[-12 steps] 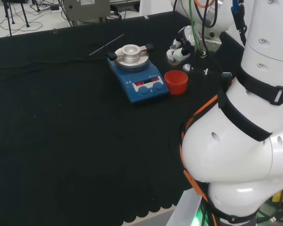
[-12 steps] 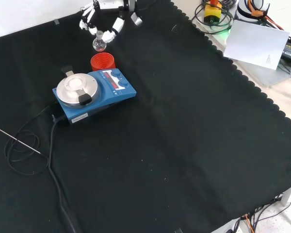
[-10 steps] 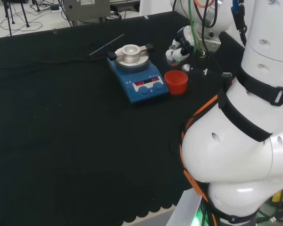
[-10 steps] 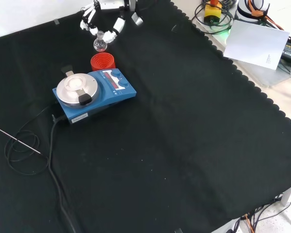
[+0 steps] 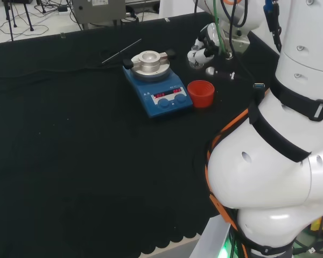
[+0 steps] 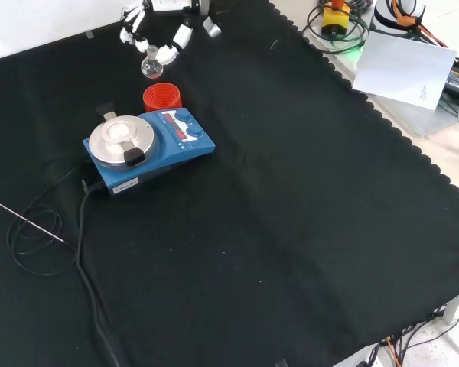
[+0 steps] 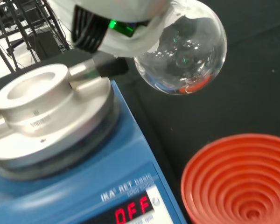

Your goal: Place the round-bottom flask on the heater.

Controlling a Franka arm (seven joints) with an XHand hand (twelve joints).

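Note:
The hand (image 6: 162,29) holds a small clear round-bottom flask (image 6: 149,69) by its neck, lifted above the cloth beyond the red ribbed stand (image 6: 162,98). In the head view the hand (image 5: 203,47) is to the right of the heater (image 5: 157,87), fingers curled round the flask. The wrist view has the flask's bulb (image 7: 183,58) hanging close above the red stand (image 7: 242,179) and beside the heater's silver block (image 7: 42,112). The heater (image 6: 147,144) is a blue box with a round silver top (image 6: 121,139).
A black cable (image 6: 84,229) runs from the heater across the cloth, with a thin metal rod (image 6: 23,218) lying at the left in the front view. The arm's white links (image 5: 280,140) stand at the head view's right. Papers and gear (image 6: 405,65) lie off the cloth's edge.
The hand has risen with the flask, moving away from the red stand; in the head view it has gone a little up.

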